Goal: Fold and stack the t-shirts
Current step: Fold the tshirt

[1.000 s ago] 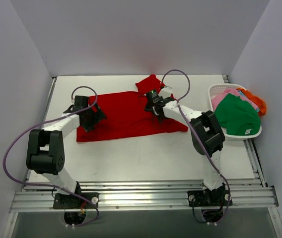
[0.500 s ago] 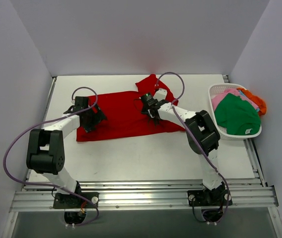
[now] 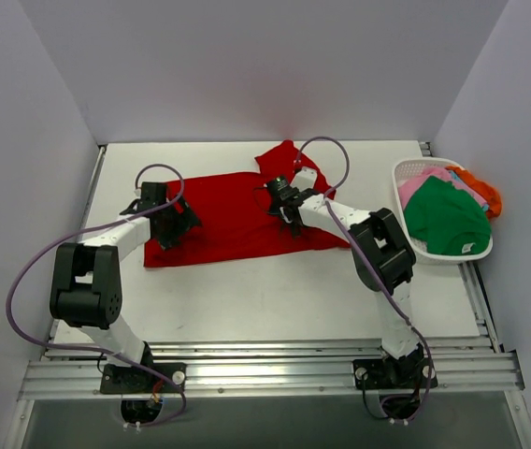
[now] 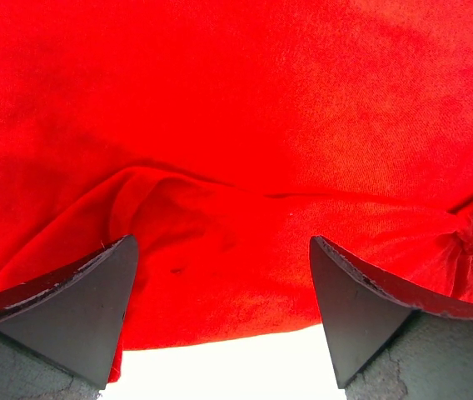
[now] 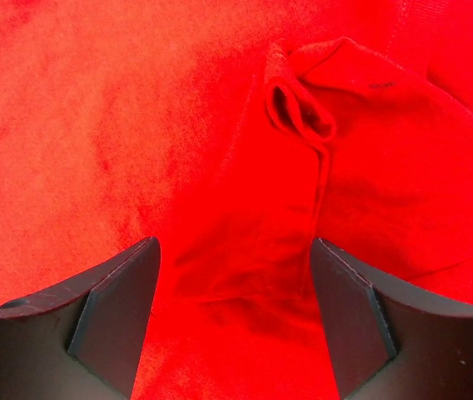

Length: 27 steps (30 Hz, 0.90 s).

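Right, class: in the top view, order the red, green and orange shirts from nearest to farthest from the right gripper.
1. The red shirt: mid-table, directly under the right gripper.
2. The green shirt: off to the right, on top in the basket.
3. The orange shirt: at the basket's far right edge, beyond the green one.

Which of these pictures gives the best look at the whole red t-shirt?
The top external view: the red t-shirt lies spread on the table, nearly its whole outline visible. The left wrist view shows only its wrinkled edge; the right wrist view, just a small fold close up.
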Tool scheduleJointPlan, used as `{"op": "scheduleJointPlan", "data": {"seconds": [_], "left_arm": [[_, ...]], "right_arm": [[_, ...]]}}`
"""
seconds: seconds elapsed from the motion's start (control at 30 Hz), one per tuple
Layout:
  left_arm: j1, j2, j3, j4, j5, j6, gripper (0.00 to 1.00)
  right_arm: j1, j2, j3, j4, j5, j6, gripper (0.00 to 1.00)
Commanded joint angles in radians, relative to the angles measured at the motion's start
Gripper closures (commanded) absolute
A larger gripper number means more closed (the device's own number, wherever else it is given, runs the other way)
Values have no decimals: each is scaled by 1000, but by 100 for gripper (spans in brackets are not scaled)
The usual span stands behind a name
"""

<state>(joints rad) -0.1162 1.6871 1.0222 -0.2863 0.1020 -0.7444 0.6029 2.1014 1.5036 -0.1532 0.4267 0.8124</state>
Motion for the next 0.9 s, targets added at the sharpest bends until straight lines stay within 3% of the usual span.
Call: {"op": "scheduleJointPlan", "data": {"seconds": [0.0, 0.27, 0.67, 0.73, 0.83, 0.87], "left_arm": [[7, 11, 9, 39, -8, 16, 7], [6, 19, 9, 42, -5, 16, 8], [6, 34, 7, 50, -7, 17, 8], [6, 36, 7, 50, -7, 17, 8], [6, 39, 7, 50, -7, 19, 8], [4, 42, 7, 53, -7, 17, 8]], "right_arm": [[-2, -72, -20, -28, 38, 16, 32], [1, -58, -34, -6, 23, 25, 34], [3, -37, -26, 12, 11, 18, 55], [3, -35, -25, 14, 7, 14, 62], [3, -29, -23, 20, 1, 10, 82], [3, -27, -23, 20, -5, 8, 95]]}}
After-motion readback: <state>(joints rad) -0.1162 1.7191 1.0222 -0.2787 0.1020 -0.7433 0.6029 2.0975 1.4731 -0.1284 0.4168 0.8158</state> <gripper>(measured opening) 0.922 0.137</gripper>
